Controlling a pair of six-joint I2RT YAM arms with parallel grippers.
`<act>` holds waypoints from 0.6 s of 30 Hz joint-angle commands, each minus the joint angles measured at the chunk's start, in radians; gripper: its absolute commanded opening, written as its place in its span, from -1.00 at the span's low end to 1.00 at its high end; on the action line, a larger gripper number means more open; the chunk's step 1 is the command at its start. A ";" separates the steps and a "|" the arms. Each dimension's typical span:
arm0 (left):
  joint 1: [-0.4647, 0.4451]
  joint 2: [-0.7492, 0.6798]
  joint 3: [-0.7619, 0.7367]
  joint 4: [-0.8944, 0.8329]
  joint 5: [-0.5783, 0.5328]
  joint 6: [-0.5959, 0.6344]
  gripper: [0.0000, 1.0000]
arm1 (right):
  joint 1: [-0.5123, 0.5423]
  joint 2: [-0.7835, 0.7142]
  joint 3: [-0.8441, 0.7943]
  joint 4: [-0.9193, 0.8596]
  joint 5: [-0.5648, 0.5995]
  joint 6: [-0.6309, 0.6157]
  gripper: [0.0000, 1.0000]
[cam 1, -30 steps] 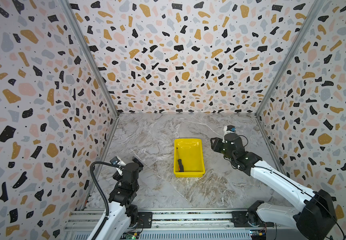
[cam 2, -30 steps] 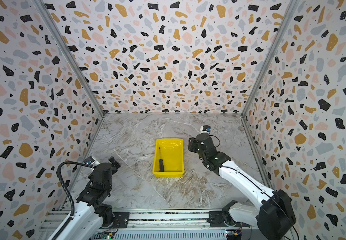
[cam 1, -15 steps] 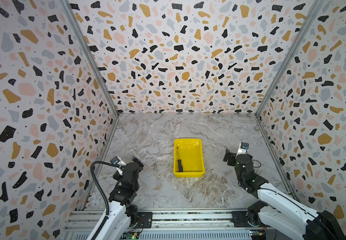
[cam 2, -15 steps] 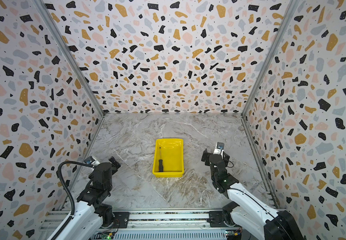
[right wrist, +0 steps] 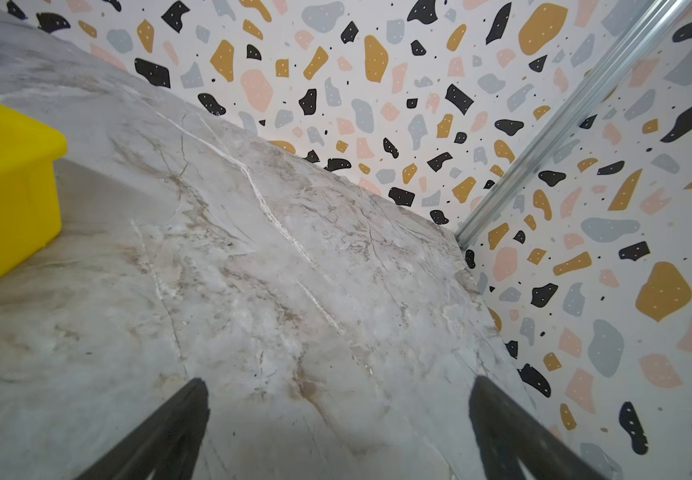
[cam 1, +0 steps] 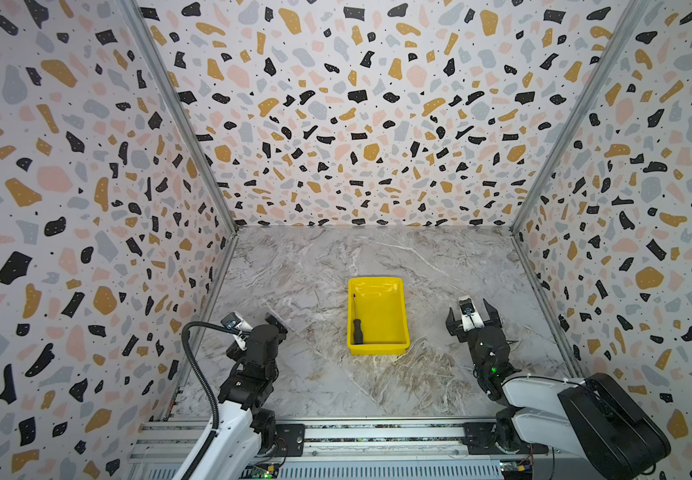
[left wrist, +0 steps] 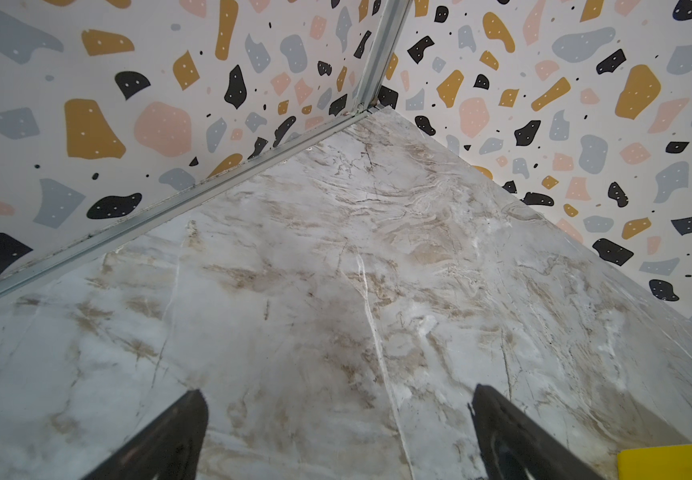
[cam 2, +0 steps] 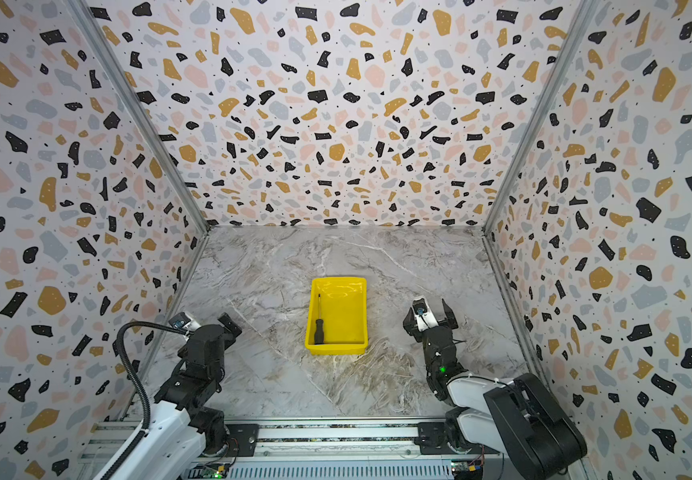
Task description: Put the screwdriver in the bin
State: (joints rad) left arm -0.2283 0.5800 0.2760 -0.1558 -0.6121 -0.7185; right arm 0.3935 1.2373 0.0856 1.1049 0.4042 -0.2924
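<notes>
The screwdriver [cam 1: 356,323] lies flat inside the bin [cam 1: 383,316] against its left wall, handle at the near end, shaft pointing away. The bin sits mid-way across the marble table [cam 1: 315,374]. Right gripper [cam 1: 469,312], jaws spread wide and empty, hangs near the bin's right side; left gripper [left wrist: 338,392], likewise spread and empty, is well apart on the left

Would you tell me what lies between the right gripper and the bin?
Only bare table separates the right gripper from the bin, as both top views show.
</notes>
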 commanded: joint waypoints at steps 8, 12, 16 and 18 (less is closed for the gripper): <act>0.001 0.001 -0.011 0.031 -0.013 0.007 1.00 | -0.097 0.163 0.020 0.290 -0.096 0.119 0.98; 0.000 0.002 -0.012 0.033 -0.012 0.007 1.00 | -0.179 0.173 0.010 0.305 -0.147 0.206 0.98; 0.001 0.003 -0.011 0.034 -0.013 0.007 1.00 | -0.236 0.235 -0.002 0.366 -0.183 0.259 0.98; 0.000 0.005 -0.011 0.035 -0.013 0.007 0.99 | -0.236 0.257 0.012 0.387 -0.181 0.255 0.98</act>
State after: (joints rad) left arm -0.2283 0.5831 0.2752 -0.1551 -0.6121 -0.7181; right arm 0.1612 1.4734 0.0887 1.4216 0.2558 -0.0818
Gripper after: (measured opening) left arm 0.997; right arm 0.990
